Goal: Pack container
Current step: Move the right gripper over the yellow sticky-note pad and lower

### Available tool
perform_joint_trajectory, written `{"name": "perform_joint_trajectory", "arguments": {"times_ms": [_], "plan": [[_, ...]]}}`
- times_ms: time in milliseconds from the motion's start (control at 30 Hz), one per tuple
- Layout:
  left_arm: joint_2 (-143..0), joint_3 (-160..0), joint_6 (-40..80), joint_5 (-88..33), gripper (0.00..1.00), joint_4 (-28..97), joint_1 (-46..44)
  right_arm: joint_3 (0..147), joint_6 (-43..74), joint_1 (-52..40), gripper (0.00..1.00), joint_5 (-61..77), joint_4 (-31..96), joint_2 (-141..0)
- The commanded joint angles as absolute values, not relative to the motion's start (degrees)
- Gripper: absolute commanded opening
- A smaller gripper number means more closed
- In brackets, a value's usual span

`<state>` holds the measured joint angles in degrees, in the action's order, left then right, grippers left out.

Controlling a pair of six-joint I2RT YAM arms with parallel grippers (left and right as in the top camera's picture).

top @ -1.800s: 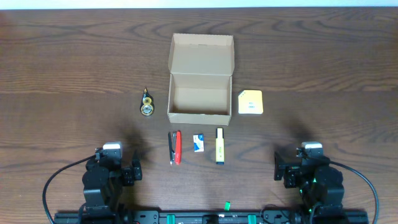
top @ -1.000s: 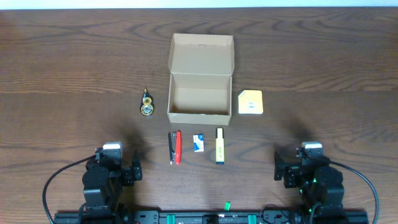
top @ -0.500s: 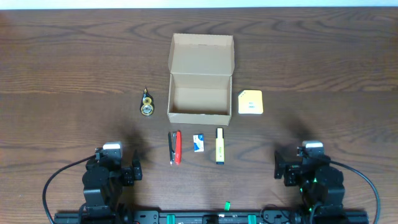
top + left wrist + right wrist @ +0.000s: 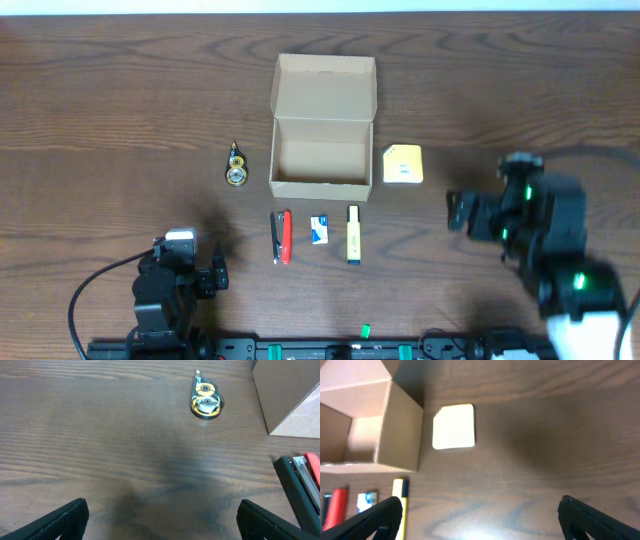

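The container, a tan cardboard box (image 4: 321, 160) with its flap lid open toward the back, stands at the table's middle; its inside looks empty. It also shows in the right wrist view (image 4: 375, 435) and a corner in the left wrist view (image 4: 290, 400). A yellow sticky-note pad (image 4: 402, 164) (image 4: 453, 426) lies right of it. A tape dispenser (image 4: 236, 165) (image 4: 204, 398) lies left. A red-black stapler (image 4: 282, 237), a small blue-white item (image 4: 319, 229) and a yellow highlighter (image 4: 352, 233) lie in front. My right gripper (image 4: 462, 213) (image 4: 480, 520) is open, raised right of the pad. My left gripper (image 4: 210, 275) (image 4: 160, 520) is open, low at front left.
The dark wooden table (image 4: 120, 110) has its far edge at the top of the overhead view. The arms' bases and cables sit along the front edge (image 4: 320, 350).
My right arm has risen and moved forward from its rest spot toward the sticky-note pad. The left arm and all objects have stayed still.
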<state>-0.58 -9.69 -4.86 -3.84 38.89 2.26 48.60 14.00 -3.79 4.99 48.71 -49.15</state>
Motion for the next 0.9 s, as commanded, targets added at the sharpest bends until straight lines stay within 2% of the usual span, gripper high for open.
{"name": "perform_joint_trajectory", "arguments": {"times_ms": [0, 167, 300, 533, 867], "plan": [[-0.2, -9.1, -4.7, -3.0, 0.95, 39.1, 2.7, 59.8, 14.0, -4.3, 0.99, 5.7, 52.7, -58.9], [-0.2, -9.1, -4.7, -3.0, 0.96, 39.1, 2.7, 76.1, 12.6, -4.3, 0.99, 6.1, 61.1, -74.4], [-0.2, -9.1, -4.7, -3.0, 0.95, 39.1, 2.7, 82.5, 12.6, -4.3, 0.99, 6.2, 64.0, -82.5], [-0.2, -9.1, -4.7, -3.0, 0.95, 39.1, 2.7, 83.5, 12.6, -4.4, 0.99, 7.6, 64.0, -90.6], [-0.2, -9.1, -4.7, -3.0, 0.95, 39.1, 2.7, 83.4, 12.8, -4.4, 0.99, 8.1, 61.8, -93.5]]}}
